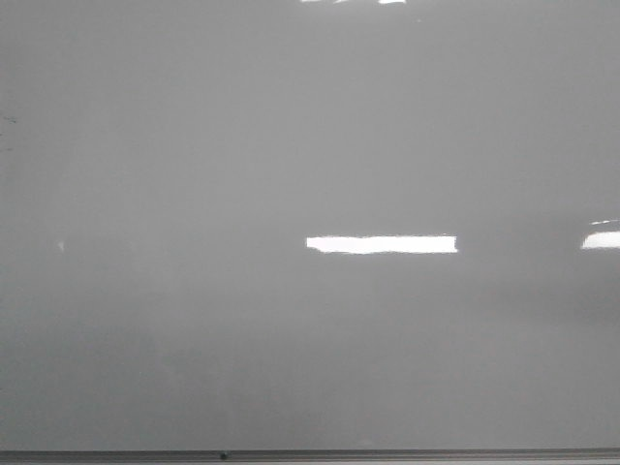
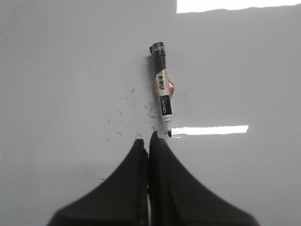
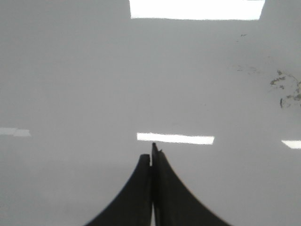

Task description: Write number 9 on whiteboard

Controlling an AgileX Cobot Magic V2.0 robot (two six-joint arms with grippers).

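Two grippers, both clenched on nothing: left gripper (image 2: 149,141) just short of marker (image 2: 162,100) tip, right gripper (image 3: 152,155) over bare whiteboard (image 1: 194,145). Marker lies uncapped on board; label print too small to read. Glossy grey surface, bright light reflections (image 1: 382,244), faint ink smudges (image 3: 287,89). No 9 drawn.

There is one large glossy grey-white whiteboard (image 1: 194,145) with a thin grey frame strip along its lower edge. One uncapped marker pen (image 2: 162,96) with a black and white barrel lies on it (seen only in the left wrist view). Two black grippers are visible, one left (image 2: 149,141) and one right (image 3: 152,157). No written digit can be counted.
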